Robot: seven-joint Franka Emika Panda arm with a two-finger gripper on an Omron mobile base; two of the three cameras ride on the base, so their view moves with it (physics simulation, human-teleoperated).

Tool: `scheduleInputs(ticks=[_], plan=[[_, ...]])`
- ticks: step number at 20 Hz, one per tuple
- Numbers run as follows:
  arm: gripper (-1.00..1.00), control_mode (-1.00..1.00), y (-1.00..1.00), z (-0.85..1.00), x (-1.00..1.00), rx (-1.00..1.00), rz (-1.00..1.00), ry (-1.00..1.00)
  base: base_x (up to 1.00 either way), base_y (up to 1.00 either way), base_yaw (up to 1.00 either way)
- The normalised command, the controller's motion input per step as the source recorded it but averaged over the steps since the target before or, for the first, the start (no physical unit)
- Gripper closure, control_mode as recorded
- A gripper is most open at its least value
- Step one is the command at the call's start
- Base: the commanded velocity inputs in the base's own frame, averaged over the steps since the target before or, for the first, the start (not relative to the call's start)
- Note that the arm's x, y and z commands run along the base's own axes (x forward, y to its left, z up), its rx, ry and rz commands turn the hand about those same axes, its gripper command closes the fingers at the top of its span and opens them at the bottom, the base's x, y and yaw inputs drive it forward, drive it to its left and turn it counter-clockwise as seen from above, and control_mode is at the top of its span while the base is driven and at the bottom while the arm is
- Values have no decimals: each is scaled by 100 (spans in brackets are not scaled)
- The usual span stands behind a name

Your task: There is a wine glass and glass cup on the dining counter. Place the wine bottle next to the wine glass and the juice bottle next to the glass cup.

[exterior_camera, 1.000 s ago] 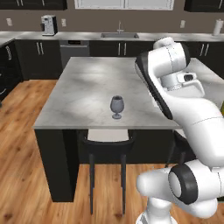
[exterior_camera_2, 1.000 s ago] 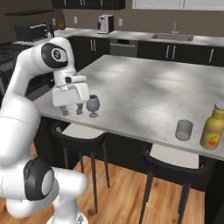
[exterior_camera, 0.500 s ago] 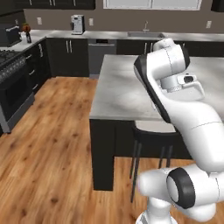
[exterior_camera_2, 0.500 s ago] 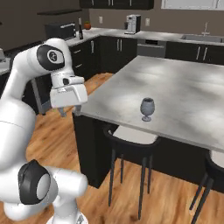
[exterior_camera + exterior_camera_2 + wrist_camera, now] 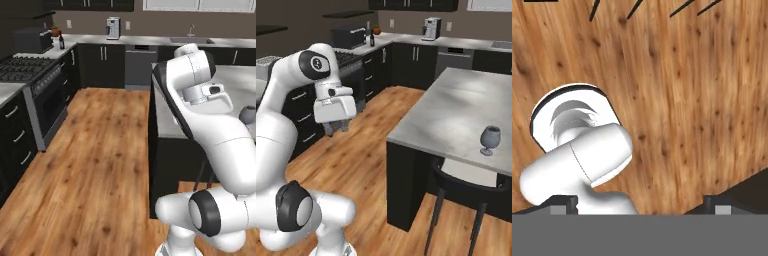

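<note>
Our hand (image 5: 336,130) spread and empty over the wood floor (image 5: 356,165), left of the desk (image 5: 456,115), wine glass (image 5: 489,140) near its front edge

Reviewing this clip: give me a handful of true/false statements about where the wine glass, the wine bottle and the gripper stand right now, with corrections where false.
1. The wine glass stands upright on the dining counter. True.
2. The gripper holds the wine bottle. False: its fingers are open and hold nothing, above the wooden floor.
3. A dark bottle stands on the far wall counter beside the toaster oven. True.
4. The wine glass lies tipped over on the floor. False: it is upright on the stone top.
5. A stool is tucked under the dining counter below the wine glass. True.
</note>
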Motion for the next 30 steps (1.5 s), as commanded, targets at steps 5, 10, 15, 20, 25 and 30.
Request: scheduleInputs(ticks=[5, 10, 15, 20, 25, 30], plan=[[-100, 100, 0, 0, 0, 0, 0, 0, 56, 100, 0], [-100, 100, 0, 0, 0, 0, 0, 0, 99, 100, -21], [-100, 100, 0, 0, 0, 0, 0, 0, 100, 90, -37], [-100, 100, 0, 0, 0, 0, 0, 0, 100, 72, -34], [-100, 100, 0, 0, 0, 0, 0, 0, 100, 7, -9], [-100, 100, 0, 0, 0, 0, 0, 0, 100, -12, 8]])
